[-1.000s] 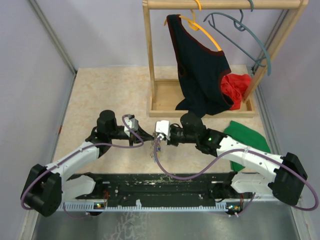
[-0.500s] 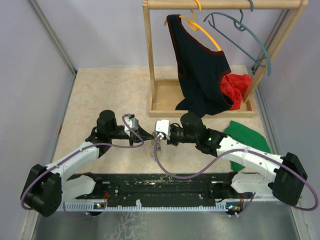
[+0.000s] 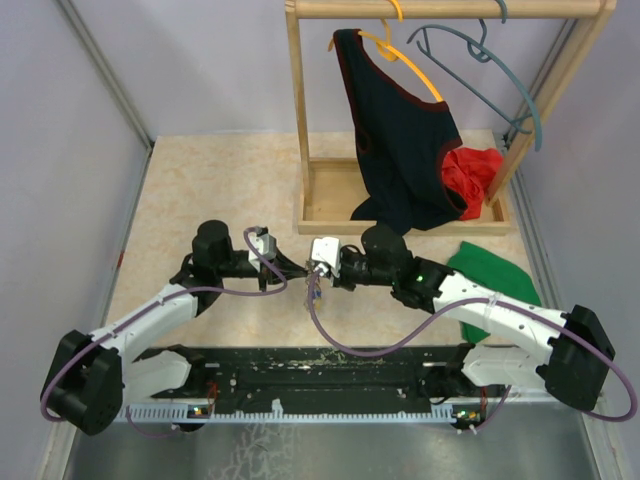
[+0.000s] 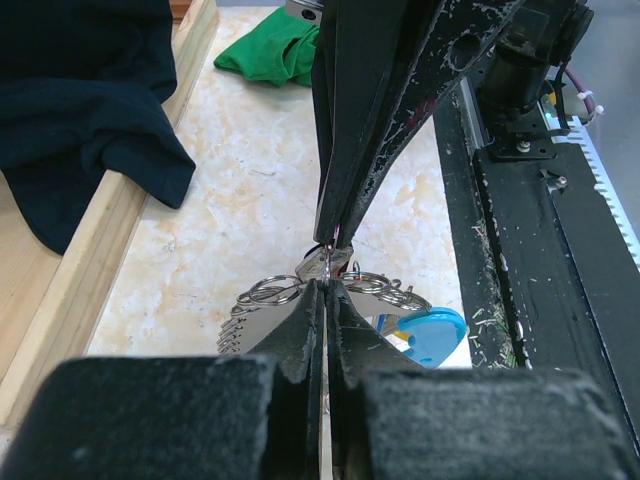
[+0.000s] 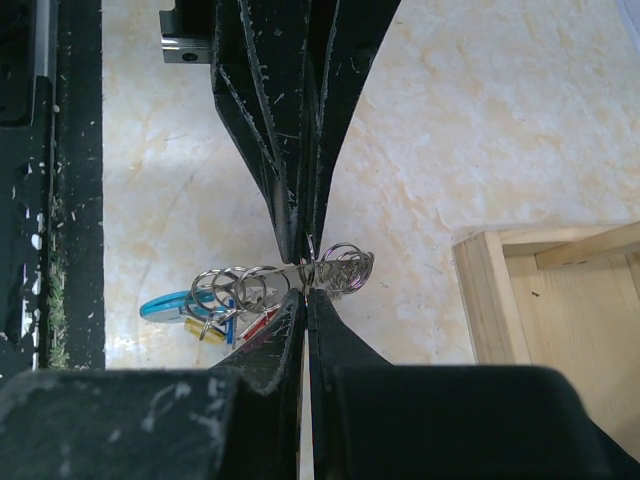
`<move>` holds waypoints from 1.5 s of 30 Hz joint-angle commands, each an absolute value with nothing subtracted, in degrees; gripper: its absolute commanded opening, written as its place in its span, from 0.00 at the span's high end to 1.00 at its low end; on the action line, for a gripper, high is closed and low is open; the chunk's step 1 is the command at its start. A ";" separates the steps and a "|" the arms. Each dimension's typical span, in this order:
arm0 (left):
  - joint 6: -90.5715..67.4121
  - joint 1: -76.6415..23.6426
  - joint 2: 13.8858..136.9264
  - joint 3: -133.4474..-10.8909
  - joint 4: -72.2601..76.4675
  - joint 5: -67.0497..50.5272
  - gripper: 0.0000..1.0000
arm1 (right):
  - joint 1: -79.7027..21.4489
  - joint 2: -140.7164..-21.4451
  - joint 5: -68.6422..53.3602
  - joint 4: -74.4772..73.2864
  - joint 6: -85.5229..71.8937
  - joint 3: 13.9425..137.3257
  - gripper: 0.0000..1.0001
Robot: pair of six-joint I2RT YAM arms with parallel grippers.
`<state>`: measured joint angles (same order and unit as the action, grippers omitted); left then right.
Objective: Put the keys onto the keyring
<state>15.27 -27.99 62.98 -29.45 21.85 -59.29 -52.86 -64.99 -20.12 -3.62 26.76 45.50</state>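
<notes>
From above, the left hand (image 3: 288, 272) and the right hand (image 3: 313, 274) meet tip to tip over the middle of the tabletop (image 3: 220, 180), both pinched shut. The keyring (image 3: 315, 293) shows only as a small tangle just near of their tips. The keys cannot be made out here, and no writing is readable.

In the left wrist view, the left hand (image 4: 325, 292) is closed to a slit. The right hand (image 4: 336, 240), also closed, points at it from the far side. A small bit of metal sits between the two tips, with loops of the keyring (image 4: 262, 296) on either side and its light-blue section (image 4: 435, 328) to the right. I cannot tell which hand truly grips the wire. The step looks like feeding a key onto the wire, so one hand should hold the coil steady while the other slides along it. No labels show.

In the right wrist view, the right hand (image 5: 305, 300) and the left hand (image 5: 303, 245) face each other closed, with the keyring (image 5: 340, 268) wire crossing between them. The keys (image 5: 240, 322) bunch left of the tips, seemingly on small rings. Working along the wire's line seems best, since twisting would likely spring the coil. No brand is visible.
</notes>
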 commanded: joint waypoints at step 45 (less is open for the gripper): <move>15.37 -28.39 62.23 -29.97 24.61 -61.66 0.99 | -53.57 -64.66 -19.87 -1.85 24.40 48.87 1.00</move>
